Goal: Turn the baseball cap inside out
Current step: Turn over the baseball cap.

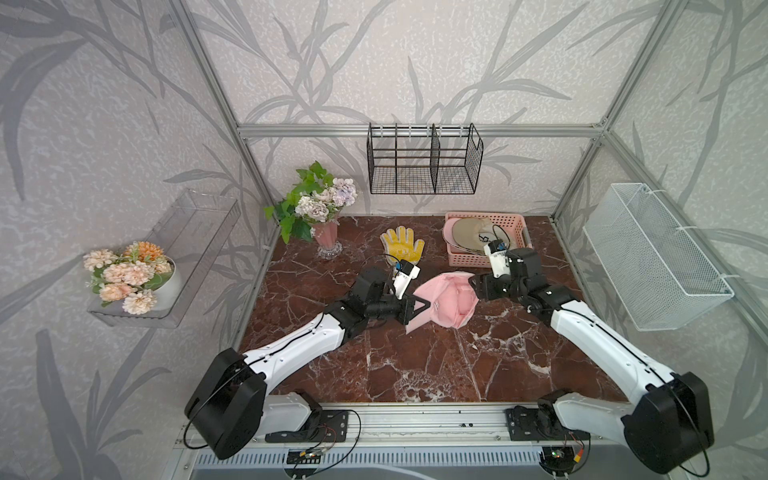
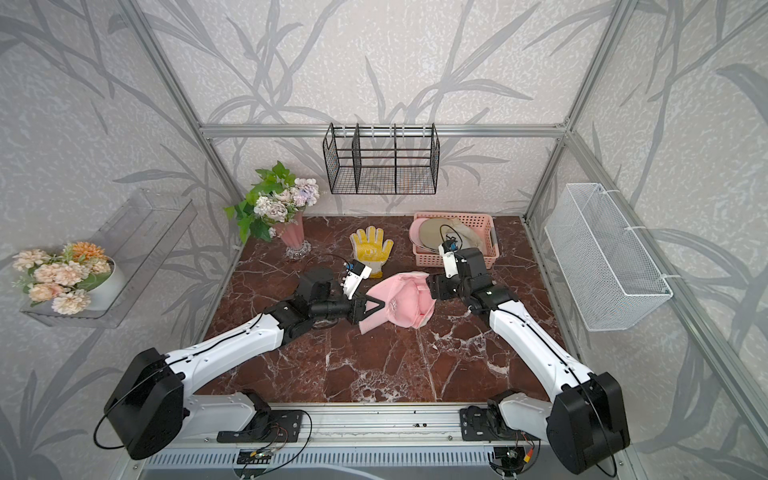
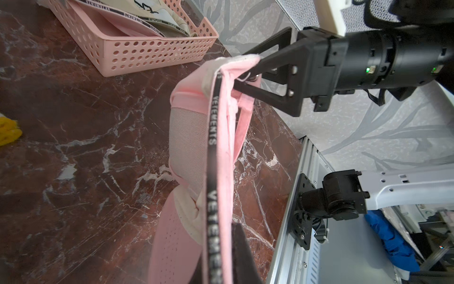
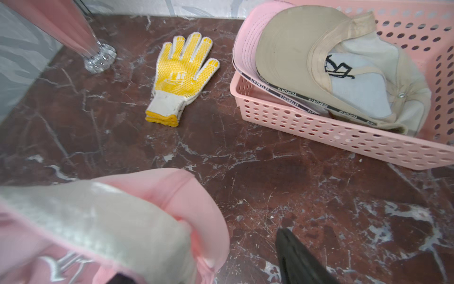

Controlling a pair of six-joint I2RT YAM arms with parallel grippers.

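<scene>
The pink baseball cap (image 1: 446, 301) is held up over the middle of the table (image 1: 415, 365), stretched between the two arms with its hollow facing up. The left gripper (image 1: 424, 306) is pinching the rim at the brim end, its jaws closed tight on the cloth by the black lettered band (image 3: 211, 137). The right gripper (image 3: 247, 73) is standing at the opposite rim with its jaws parted, and the cap's back edge is lying between them, unclamped. The pink basket (image 1: 465, 259) is occupying the far right corner.
</scene>
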